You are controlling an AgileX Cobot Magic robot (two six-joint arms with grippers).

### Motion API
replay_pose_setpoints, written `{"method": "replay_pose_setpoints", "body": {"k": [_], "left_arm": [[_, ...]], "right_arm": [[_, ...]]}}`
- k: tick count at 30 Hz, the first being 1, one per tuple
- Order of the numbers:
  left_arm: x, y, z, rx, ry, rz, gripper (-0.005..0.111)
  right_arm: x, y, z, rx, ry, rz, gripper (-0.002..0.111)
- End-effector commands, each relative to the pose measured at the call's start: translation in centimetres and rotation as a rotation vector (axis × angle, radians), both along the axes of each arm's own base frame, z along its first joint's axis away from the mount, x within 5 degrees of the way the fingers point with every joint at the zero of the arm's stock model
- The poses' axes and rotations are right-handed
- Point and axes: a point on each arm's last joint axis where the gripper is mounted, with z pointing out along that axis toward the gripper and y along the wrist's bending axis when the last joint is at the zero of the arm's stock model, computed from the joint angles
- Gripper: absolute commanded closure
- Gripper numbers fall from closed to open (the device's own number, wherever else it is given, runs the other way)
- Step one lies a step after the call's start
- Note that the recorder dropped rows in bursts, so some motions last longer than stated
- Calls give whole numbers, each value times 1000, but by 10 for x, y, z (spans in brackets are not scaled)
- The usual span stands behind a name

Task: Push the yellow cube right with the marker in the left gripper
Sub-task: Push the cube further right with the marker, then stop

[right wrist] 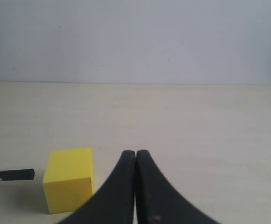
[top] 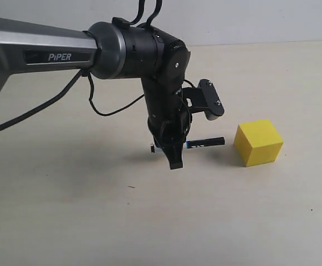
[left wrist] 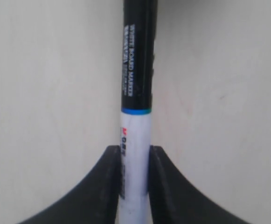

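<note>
The yellow cube rests on the pale table, right of centre in the exterior view; it also shows as the cube in the right wrist view. My left gripper hangs left of it, pointing down, shut on the marker. The marker lies level, black cap end toward the cube, with a small gap between cap tip and cube. In the left wrist view the marker runs straight out from between the fingers. My right gripper is shut and holds nothing, well above the table; it is outside the exterior view.
The left arm's grey PiPER link and its cables span the upper left. The wrist camera mount juts out above the marker. The bare table stretches all round, with a wall behind.
</note>
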Motion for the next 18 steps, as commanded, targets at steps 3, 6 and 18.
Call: {"method": "replay_pose_setpoints", "body": {"k": [3, 6, 18], "left_arm": [[2, -23, 4, -67, -39, -11, 107], [6, -28, 3, -76, -45, -4, 107], [-1, -18, 1, 31, 44, -2, 107]], "right_arm": [[0, 0, -1, -3, -6, -5, 108], [0, 0, -1, -3, -6, -5, 108], [0, 0, -1, -3, -6, -5, 108]]}}
